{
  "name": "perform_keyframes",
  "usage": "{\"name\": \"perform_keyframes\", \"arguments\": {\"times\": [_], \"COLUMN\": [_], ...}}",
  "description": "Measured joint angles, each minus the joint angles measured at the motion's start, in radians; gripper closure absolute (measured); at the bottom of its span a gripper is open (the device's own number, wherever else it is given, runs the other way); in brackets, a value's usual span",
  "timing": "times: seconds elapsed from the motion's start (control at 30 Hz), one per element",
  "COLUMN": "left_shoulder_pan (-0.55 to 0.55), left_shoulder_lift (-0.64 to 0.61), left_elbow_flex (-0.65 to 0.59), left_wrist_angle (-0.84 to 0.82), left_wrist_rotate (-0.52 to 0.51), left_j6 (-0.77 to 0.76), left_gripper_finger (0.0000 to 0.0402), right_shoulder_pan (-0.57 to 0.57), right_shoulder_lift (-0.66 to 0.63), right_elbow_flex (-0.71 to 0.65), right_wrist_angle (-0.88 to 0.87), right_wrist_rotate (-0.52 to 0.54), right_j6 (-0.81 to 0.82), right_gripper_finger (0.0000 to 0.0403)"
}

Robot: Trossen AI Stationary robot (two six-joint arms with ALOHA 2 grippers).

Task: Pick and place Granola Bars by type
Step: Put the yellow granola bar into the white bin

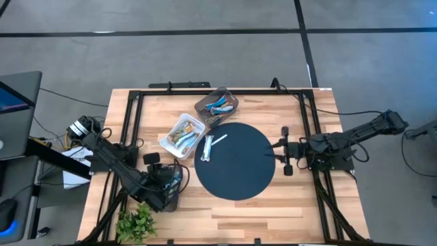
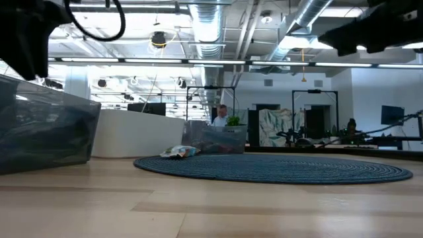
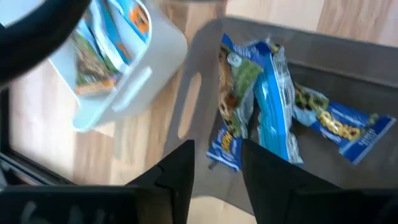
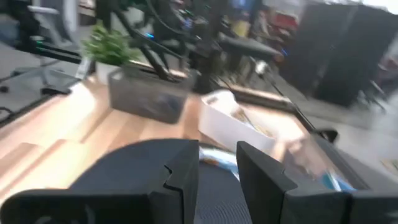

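Observation:
A silvery white granola bar and a thin white stick lie on the round dark mat (image 1: 239,178), the bar also in the low view (image 2: 178,152). Blue bars (image 3: 273,106) lie in the grey tray (image 1: 216,104). Orange-brown bars (image 3: 93,56) lie in the white tray (image 1: 183,133). My left gripper (image 1: 172,176) is at the table's near-left by a dark bin. Its wrist view shows it (image 3: 217,155) open by a narrow gap, with the white tray beyond. My right gripper (image 1: 276,149) hovers at the mat's right edge, open by a narrow gap (image 4: 217,155), holding nothing.
A dark see-through bin (image 1: 166,195) stands at the table's near-left, with a small green plant (image 1: 135,224) beside it. A black frame (image 1: 133,123) rims the table. A person (image 2: 220,116) shows far off in the room behind. Bare wood lies near the mat's near side.

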Motion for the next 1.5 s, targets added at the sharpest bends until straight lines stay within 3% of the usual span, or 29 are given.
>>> {"name": "perform_keyframes", "arguments": {"times": [0.17,0.3,0.5,0.63,1.03,1.3,1.5], "left_shoulder_pan": [-0.046,-0.102,-0.210,-0.262,-0.331,-0.357,-0.369], "left_shoulder_lift": [0.000,0.000,0.000,0.000,0.001,0.002,0.002], "left_elbow_flex": [0.000,0.000,0.000,0.000,-0.039,-0.099,-0.099], "left_wrist_angle": [0.000,0.000,0.000,0.000,0.042,0.103,0.103], "left_wrist_rotate": [-0.132,-0.328,-0.700,-0.844,-0.996,-1.053,-1.051], "left_j6": [0.007,-0.020,-0.105,-0.152,-0.220,-0.222,-0.224], "left_gripper_finger": [0.0276,0.0276,0.0276,0.0276,0.0276,0.0276,0.0276], "right_shoulder_pan": [-0.034,-0.075,-0.122,-0.146,-0.191,-0.209,-0.219], "right_shoulder_lift": [0.202,0.391,0.714,0.910,1.242,1.375,1.454], "right_elbow_flex": [0.003,0.079,0.290,0.433,0.787,1.020,1.131], "right_wrist_angle": [0.198,0.290,0.285,0.209,-0.047,-0.382,-0.462], "right_wrist_rotate": [-0.091,-0.144,-0.200,-0.198,-0.198,-0.122,-0.112], "right_j6": [-0.105,-0.137,-0.141,-0.205,-0.499,-0.583,-0.590], "right_gripper_finger": [0.0301,0.0301,0.0301,0.0301,0.0301,0.0300,0.0300]}}
